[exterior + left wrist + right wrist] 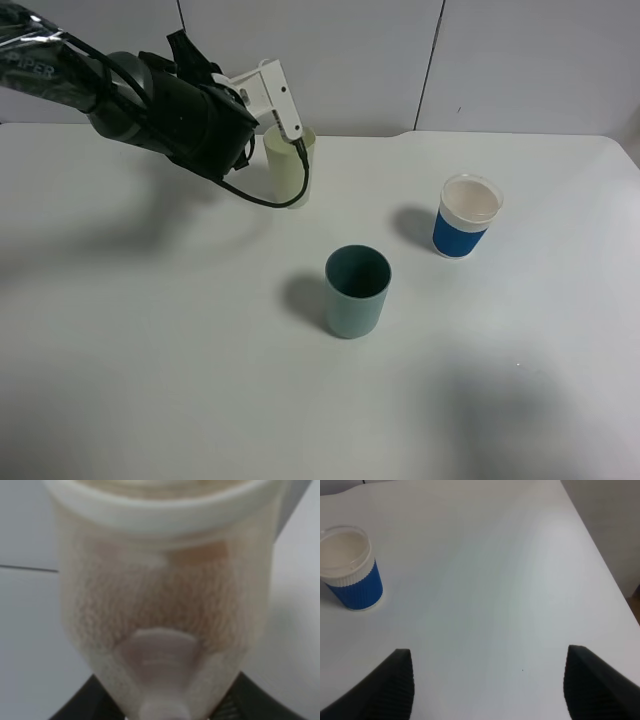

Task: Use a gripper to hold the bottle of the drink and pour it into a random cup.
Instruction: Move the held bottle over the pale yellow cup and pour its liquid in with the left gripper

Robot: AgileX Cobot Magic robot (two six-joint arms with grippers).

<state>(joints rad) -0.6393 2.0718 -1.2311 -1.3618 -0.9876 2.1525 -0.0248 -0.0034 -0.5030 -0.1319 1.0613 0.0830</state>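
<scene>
The right gripper (489, 652) is out of the overhead view. Its dark fingers are spread wide above the table (520, 580), near the blue cup (466, 216). The teal cup (357, 291) stands mid-table. Toward the far edge, the left gripper (280, 105) reaches in over the far left corner, its white camera mount at the rim of the yellow-green cup (289, 170). The cable (262, 198) loops across that cup. From overhead the bottle (160, 595) is hidden. Close up it is blurred and clamped between the fingers (85, 702), with a faint reddish-brown drink (197, 555) inside.
</scene>
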